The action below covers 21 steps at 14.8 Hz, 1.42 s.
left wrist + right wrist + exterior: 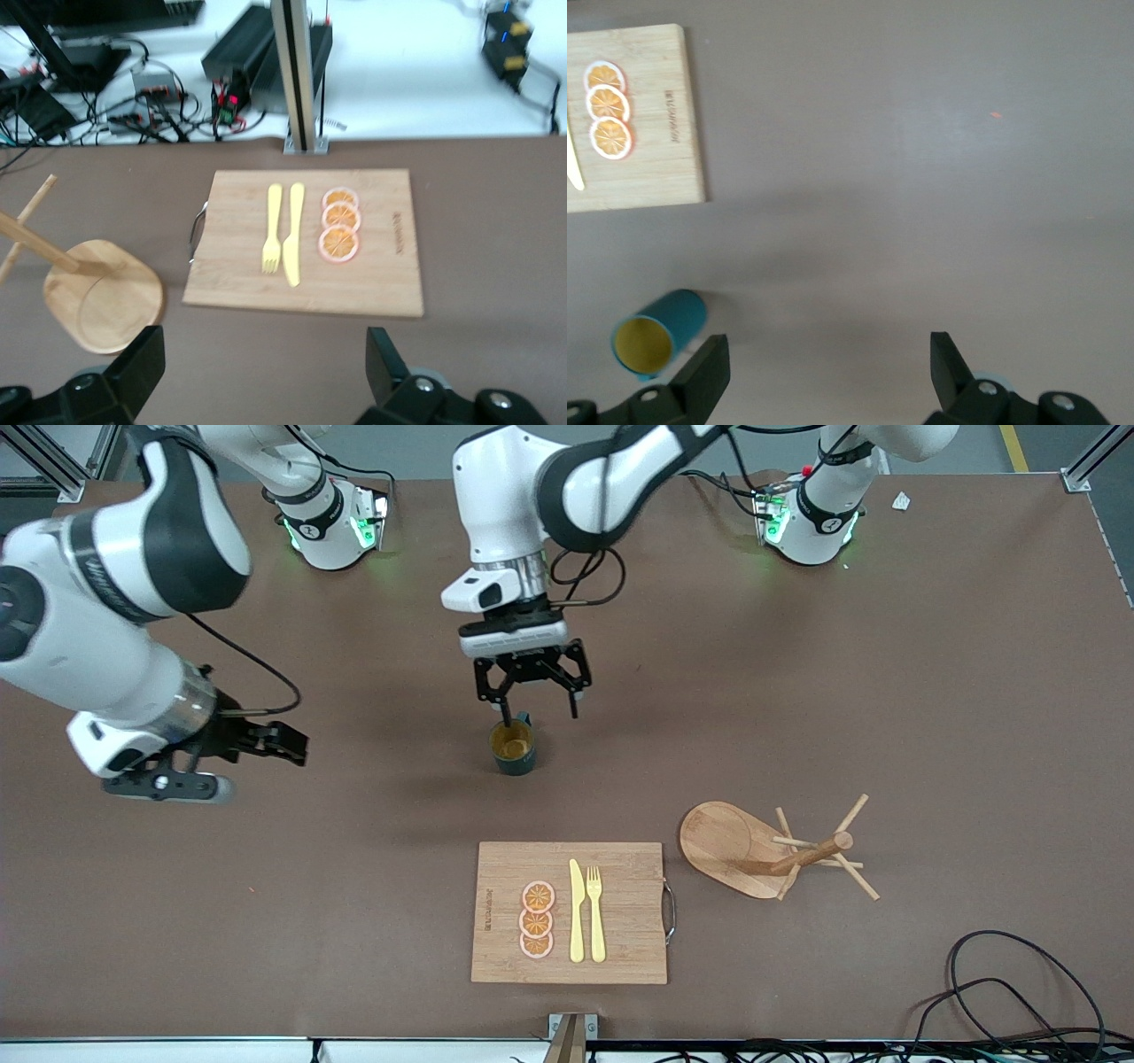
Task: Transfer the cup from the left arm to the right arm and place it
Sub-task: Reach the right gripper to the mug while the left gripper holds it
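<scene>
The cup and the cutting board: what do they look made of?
The cup: likely glazed ceramic, dark teal outside with a yellowish-tan inside, though coated metal or plastic can't be ruled out. The cutting board: wood, probably bamboo, matte, with visible pale grain strips and a metal side handle.

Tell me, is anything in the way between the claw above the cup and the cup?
No, nothing visible is in the way. The left claw hangs open right over the cup, with only air between them. The cutting board and wooden rack sit nearer the front camera. The right claw waits open, off to the side.
</scene>
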Available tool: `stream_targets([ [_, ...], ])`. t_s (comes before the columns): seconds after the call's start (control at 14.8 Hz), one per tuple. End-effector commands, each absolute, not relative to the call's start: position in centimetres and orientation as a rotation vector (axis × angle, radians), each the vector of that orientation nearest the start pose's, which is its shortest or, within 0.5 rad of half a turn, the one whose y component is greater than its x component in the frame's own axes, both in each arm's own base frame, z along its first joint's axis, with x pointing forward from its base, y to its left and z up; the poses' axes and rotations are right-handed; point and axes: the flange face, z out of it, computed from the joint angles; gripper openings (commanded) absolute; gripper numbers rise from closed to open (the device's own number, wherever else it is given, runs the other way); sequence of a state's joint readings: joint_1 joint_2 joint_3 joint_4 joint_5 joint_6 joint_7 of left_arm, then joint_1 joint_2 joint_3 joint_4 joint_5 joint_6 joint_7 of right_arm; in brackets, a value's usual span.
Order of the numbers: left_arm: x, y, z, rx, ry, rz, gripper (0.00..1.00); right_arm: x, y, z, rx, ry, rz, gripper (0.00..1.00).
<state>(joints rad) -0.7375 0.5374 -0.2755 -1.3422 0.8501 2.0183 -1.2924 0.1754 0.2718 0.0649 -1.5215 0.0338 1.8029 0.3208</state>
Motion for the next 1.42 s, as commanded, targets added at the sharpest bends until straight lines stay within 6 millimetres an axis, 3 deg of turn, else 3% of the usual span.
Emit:
stream_targets([
  [0.0,48.9,-52.8,48.3,-2.903,0.072,-0.857,1.0,61.8,19.0,47.5,-3.037,0.225,-0.006,1.0],
  [0.14,51.0,-49.8,50.4,-2.944,0.118,-0.778,1.0,61.2,22.0,45.0,-3.032,0.254,-0.006,1.0],
  [0.34,54.4,-45.1,52.0,-2.974,0.208,-0.672,1.0,59.9,26.8,41.3,-3.036,0.277,0.025,1.0],
  [0.61,57.8,-37.4,54.5,-3.023,0.308,-0.481,1.0,56.2,31.7,35.2,-3.026,0.281,-0.007,1.0],
  [0.81,59.4,-31.7,56.2,-3.059,0.352,-0.369,1.0,53.7,34.9,33.8,-3.053,0.184,0.031,1.0],
  [0.95,59.7,-28.0,57.6,-3.074,0.393,-0.29,1.0,52.8,35.5,32.8,-3.059,0.169,0.041,1.0],
  [1.15,60.1,-22.1,58.9,-3.095,0.27,-0.173,1.0,51.9,35.3,30.8,-3.054,0.16,0.014,1.0],
  [1.35,59.1,-17.6,61.2,-3.109,0.241,-0.1,1.0,51.6,35.3,29.6,-3.046,0.166,-0.006,1.0],
])
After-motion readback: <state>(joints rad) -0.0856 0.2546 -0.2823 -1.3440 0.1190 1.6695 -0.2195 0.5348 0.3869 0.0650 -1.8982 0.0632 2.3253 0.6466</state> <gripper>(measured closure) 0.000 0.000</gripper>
